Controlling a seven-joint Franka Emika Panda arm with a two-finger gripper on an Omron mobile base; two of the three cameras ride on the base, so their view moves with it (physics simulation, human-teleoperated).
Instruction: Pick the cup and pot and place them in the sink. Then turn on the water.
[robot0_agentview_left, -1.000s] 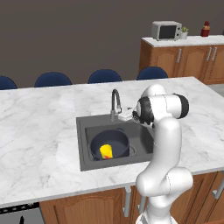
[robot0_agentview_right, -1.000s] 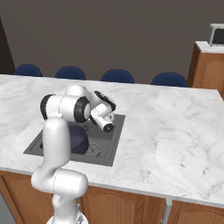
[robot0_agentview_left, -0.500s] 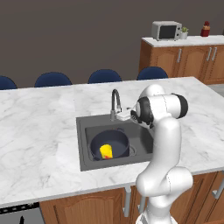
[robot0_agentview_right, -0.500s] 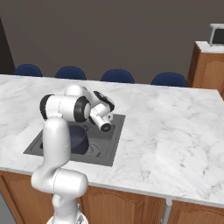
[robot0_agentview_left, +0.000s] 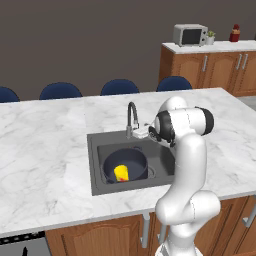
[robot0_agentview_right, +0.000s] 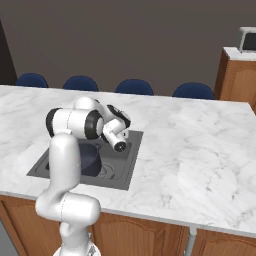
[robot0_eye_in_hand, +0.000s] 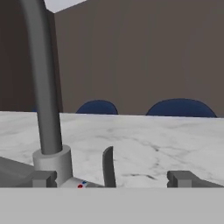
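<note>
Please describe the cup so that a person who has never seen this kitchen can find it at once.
Look at the marble counter and find the dark sink set into it, below the curved faucet. Inside stands a wide dark pot, and the cup sits in that pot. It is the small bright yellow thing there.

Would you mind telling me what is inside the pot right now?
The pot sits in the sink and holds the yellow cup. The cup covers part of the pot's floor, so anything beneath it cannot be seen.
</note>
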